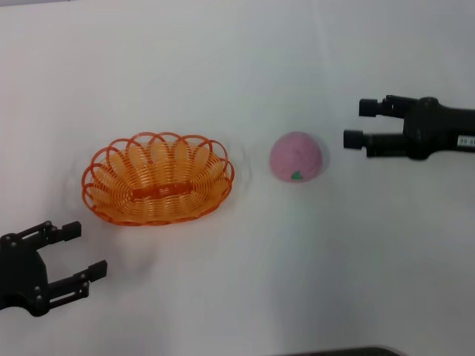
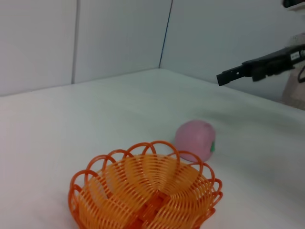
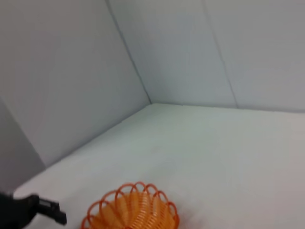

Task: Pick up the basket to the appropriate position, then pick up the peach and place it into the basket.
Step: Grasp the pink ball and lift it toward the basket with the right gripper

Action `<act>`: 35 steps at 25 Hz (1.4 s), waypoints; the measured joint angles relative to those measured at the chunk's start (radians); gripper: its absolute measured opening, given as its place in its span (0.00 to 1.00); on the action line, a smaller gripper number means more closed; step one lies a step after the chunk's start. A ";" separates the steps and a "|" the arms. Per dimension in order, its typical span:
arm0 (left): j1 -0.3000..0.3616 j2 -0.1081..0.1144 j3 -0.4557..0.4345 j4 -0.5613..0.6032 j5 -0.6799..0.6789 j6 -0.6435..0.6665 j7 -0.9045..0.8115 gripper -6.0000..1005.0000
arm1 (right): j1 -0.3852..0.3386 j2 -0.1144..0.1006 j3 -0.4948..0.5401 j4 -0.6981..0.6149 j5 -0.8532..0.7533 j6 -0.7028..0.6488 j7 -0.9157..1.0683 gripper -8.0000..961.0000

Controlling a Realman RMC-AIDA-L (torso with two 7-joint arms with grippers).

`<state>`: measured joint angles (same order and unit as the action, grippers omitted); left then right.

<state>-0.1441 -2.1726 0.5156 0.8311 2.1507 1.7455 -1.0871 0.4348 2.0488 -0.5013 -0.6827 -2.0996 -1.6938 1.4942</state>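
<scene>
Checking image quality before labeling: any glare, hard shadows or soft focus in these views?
Head view: even light, no glare, faint shadows around the basket and peach. Left wrist view: peach slightly soft. Right wrist view: basket soft and cut by the frame edge.

Matte black left gripper (image 1: 74,256) with two blocky, square-tipped fingers and small pale screw heads, matching black right gripper (image 1: 358,123), a small white printed label being carried on its dark wrist housing (image 1: 445,133)
</scene>
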 joint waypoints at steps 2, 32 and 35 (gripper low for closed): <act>0.000 0.000 -0.006 0.001 0.000 0.003 0.001 0.75 | 0.025 -0.003 -0.007 -0.022 -0.015 0.006 0.118 0.97; -0.001 0.002 -0.011 0.007 0.024 0.024 -0.006 0.75 | 0.311 0.039 -0.352 -0.273 -0.509 0.093 0.597 0.97; 0.000 0.002 -0.011 0.007 0.025 0.025 -0.006 0.75 | 0.324 0.045 -0.384 -0.270 -0.511 0.098 0.601 0.97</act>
<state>-0.1443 -2.1705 0.5046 0.8376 2.1760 1.7702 -1.0935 0.7592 2.0936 -0.8856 -0.9531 -2.6106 -1.5958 2.0953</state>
